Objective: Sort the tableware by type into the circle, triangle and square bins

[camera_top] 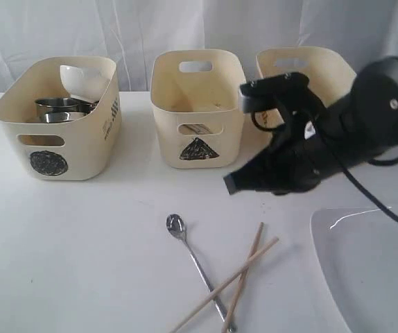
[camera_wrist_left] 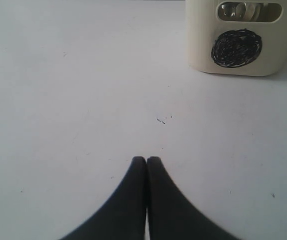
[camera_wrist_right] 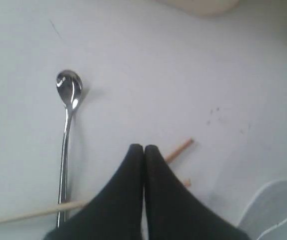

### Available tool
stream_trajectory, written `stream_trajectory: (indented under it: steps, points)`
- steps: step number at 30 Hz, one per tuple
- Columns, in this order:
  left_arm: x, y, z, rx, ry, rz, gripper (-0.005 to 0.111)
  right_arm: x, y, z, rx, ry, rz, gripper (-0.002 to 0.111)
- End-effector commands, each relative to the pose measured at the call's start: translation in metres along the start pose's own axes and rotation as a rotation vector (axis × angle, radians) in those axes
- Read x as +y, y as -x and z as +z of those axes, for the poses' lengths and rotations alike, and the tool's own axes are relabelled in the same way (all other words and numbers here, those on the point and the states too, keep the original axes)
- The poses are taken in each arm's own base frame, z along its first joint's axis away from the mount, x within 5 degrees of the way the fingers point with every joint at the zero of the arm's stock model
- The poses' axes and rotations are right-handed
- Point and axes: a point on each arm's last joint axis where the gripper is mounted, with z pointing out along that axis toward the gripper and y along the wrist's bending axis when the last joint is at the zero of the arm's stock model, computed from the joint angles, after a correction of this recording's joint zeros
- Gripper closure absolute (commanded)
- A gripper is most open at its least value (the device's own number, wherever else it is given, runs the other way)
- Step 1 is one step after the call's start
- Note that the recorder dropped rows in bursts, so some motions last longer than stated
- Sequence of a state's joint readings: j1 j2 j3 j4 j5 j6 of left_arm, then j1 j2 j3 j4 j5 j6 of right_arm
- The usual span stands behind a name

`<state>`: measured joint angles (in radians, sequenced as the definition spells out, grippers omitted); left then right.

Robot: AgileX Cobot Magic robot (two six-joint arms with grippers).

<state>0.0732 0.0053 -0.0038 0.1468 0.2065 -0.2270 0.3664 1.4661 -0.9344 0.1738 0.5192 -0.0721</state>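
A steel spoon (camera_top: 192, 253) and two crossed wooden chopsticks (camera_top: 244, 274) lie on the white table near the front. A large white square plate (camera_top: 372, 270) sits at the front right. The circle bin (camera_top: 81, 149) holds steel vessels (camera_top: 57, 109) and a small white bowl (camera_top: 81, 80). The triangle bin (camera_top: 171, 118) stands in the middle. My right gripper (camera_top: 231, 184) hangs shut and empty above the table, in front of the third bin (camera_top: 289, 62), whose mark is hidden. In the right wrist view the gripper (camera_wrist_right: 143, 148) is over the chopsticks (camera_wrist_right: 179, 148), beside the spoon (camera_wrist_right: 68, 100). My left gripper (camera_wrist_left: 146, 160) is shut and empty over bare table.
The right arm's black body (camera_top: 365, 118) covers much of the third bin. The circle bin (camera_wrist_left: 203, 45) stands ahead of the left gripper in the left wrist view. A white curtain closes off the back. The plate's corner (camera_wrist_right: 278, 215) shows close to the right gripper.
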Motion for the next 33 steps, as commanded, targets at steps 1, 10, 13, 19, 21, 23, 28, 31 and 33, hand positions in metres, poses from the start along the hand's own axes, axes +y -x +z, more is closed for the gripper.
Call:
stream_trajectory:
  steps: [1,10,13,19,21,23,28,31,33]
  points:
    - [-0.001,-0.001,0.000,-0.005,-0.008,-0.008,0.107,-0.005,-0.031,-0.018,-0.114,-0.019,0.026,0.108]
    - [-0.001,-0.001,0.000,-0.005,-0.008,-0.008,0.107,-0.004,-0.084,-0.076,-0.329,0.001,0.039,0.108]
    - [-0.001,-0.001,0.000,-0.005,-0.008,-0.008,0.107,-0.003,-0.099,-0.085,-0.285,0.021,0.100,0.108]
    - [-0.001,-0.001,0.000,-0.005,-0.008,-0.008,0.107,0.000,-0.121,-0.086,-0.085,0.047,0.194,0.108]
    - [-0.001,-0.001,0.000,-0.005,-0.008,-0.008,0.107,0.000,-0.126,-0.083,-0.023,0.045,0.191,0.108]
    - [-0.001,-0.001,0.000,-0.005,-0.008,-0.008,0.107,0.001,-0.130,-0.081,0.015,0.049,0.176,0.108]
    - [-0.001,-0.001,0.000,-0.005,-0.008,-0.008,0.107,0.007,-0.133,-0.072,0.077,0.124,0.145,0.098]
    - [-0.001,-0.001,0.000,-0.005,-0.008,-0.008,0.107,0.013,-0.129,-0.068,0.068,0.197,0.165,0.090]
    - [-0.001,-0.001,0.000,-0.005,-0.008,-0.008,0.107,0.016,-0.125,-0.064,0.052,0.226,0.179,0.088]
